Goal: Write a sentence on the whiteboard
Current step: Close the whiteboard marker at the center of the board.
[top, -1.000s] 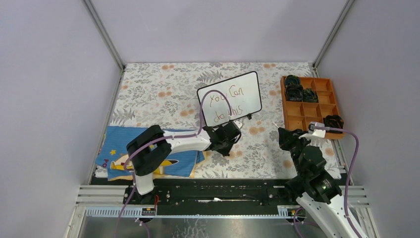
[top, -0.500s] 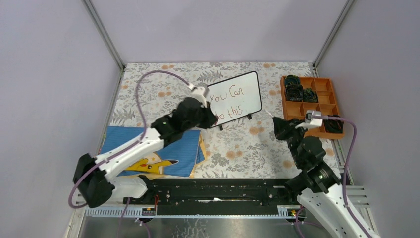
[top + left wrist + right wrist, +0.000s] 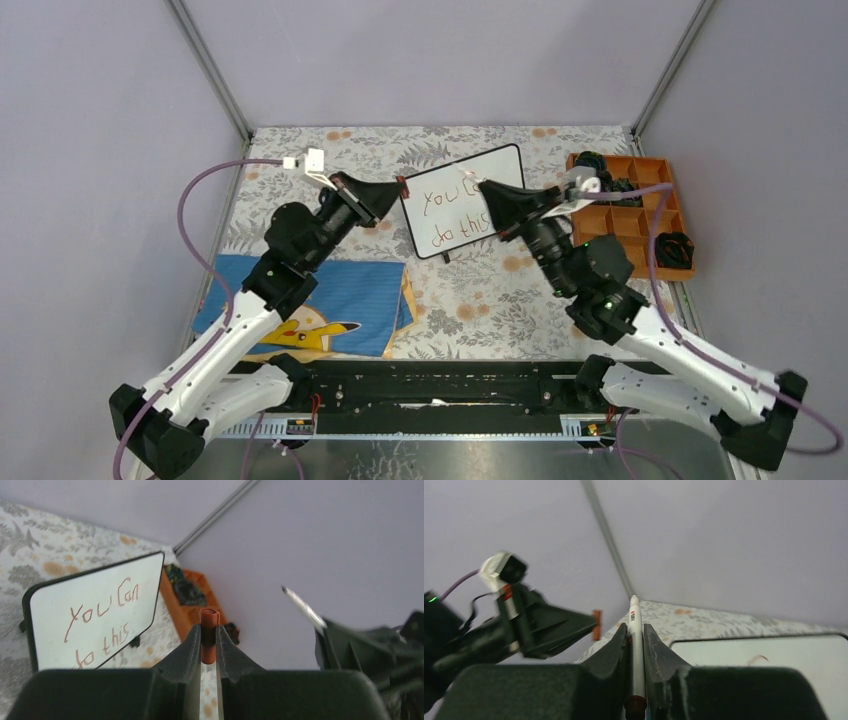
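Note:
The whiteboard stands tilted at the back middle of the table, and the sentence "You Can do this" runs over it in two reddish-brown lines. Raised just left of the board, my left gripper is shut on an orange marker cap. My right gripper hangs over the board's right half, hiding part of the writing, and is shut on a white marker. The two grippers face each other, apart, cap towards marker.
An orange compartment tray with dark items stands at the back right. A blue picture cloth lies at the front left on the floral table cover. Grey walls close in the table on three sides.
Both arms rose, the left from low by the board, the right from higher up near the tray. The left gripper swung up to the board's left side. The right gripper moved left over the board, covering part of the writing.

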{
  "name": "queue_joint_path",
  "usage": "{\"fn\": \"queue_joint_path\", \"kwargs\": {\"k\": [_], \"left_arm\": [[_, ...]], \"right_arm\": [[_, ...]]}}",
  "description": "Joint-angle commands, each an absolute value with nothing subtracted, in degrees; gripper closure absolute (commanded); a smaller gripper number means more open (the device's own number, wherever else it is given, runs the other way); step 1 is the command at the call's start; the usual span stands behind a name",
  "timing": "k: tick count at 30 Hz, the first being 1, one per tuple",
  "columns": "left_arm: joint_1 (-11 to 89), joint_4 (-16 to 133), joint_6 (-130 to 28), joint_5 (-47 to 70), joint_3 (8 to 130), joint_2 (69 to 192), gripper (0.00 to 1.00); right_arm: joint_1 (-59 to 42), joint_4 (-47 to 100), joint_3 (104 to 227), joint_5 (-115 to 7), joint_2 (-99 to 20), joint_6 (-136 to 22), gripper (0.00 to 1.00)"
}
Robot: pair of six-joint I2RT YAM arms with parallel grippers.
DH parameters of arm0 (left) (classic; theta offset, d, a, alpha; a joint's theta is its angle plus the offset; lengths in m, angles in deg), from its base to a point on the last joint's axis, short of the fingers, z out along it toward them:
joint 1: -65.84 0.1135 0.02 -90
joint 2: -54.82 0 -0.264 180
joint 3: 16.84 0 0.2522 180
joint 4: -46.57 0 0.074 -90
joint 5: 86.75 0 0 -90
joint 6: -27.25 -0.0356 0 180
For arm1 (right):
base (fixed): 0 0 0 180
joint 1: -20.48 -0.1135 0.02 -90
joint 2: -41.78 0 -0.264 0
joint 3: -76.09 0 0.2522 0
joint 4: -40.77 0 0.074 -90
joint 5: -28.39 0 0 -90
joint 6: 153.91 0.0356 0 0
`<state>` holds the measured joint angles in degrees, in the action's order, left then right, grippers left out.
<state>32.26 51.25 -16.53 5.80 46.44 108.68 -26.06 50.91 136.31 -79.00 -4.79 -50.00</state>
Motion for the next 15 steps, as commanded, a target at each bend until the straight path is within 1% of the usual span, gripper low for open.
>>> {"fn": "queue_joint_path", "kwargs": {"k": [1, 6, 10, 12, 15], "left_arm": [[35.51, 37.90, -7.72, 4.67, 45.09, 106.12, 1.00], [39.59, 32.74, -1.52, 5.30, 45.37, 103.74, 1.00], [42.38, 29.05, 4.04, 4.94, 44.36, 101.17, 1.00], [43.06, 27.82, 6.15, 4.80, 43.64, 100.06, 1.00], [43.59, 25.22, 9.28, 4.54, 41.79, 98.30, 1.00]], "right_arm": [[-40.40, 69.83, 140.44, -87.69, -9.34, -71.55, 1.00], [-57.22, 88.82, 137.85, -93.36, -14.27, -93.50, 1.00], [-68.98, 107.02, 138.03, -95.66, -22.99, -114.23, 1.00], [-70.36, 111.55, 138.54, -95.85, -26.16, -119.13, 1.00], [-70.43, 112.64, 139.24, -97.04, -28.42, -119.36, 1.00]]}}
